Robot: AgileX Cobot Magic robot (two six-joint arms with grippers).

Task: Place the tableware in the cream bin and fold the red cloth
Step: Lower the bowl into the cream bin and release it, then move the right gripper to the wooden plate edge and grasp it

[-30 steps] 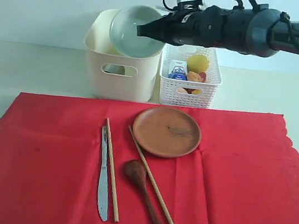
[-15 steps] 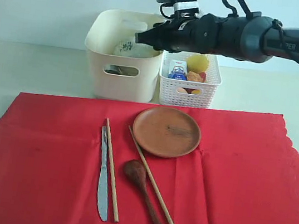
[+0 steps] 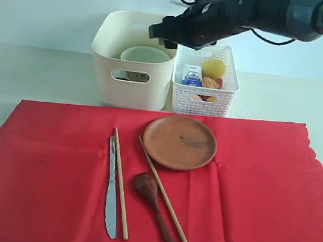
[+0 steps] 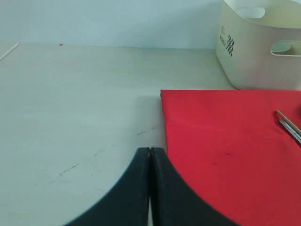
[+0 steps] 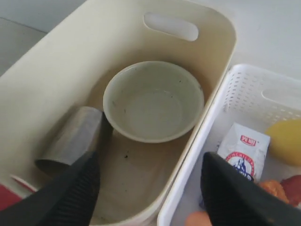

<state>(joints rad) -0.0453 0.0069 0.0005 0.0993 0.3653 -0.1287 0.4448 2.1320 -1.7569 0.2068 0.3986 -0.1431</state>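
Observation:
The white bowl (image 5: 153,101) sits upright inside the cream bin (image 3: 127,85), beside a steel cup (image 5: 70,143) lying on its side. My right gripper (image 3: 159,34) hovers open above the bin's right side, holding nothing. On the red cloth (image 3: 271,198) lie the brown plate (image 3: 180,142), two chopsticks (image 3: 121,182) (image 3: 163,191), the knife (image 3: 112,193) and the dark wooden spoon (image 3: 156,214). My left gripper (image 4: 150,153) is shut and empty, well above the bare table beside the cloth's corner (image 4: 225,150).
A white lattice basket (image 3: 206,85) with a lemon (image 3: 214,67), a milk carton (image 5: 244,148) and other food stands right against the bin. Bare pale table (image 4: 75,103) lies left of the cloth. The cloth's scalloped edge runs along the right.
The bowl, held tilted above the bin a second ago, now rests inside it. My right gripper opened, let it go and lifted a little.

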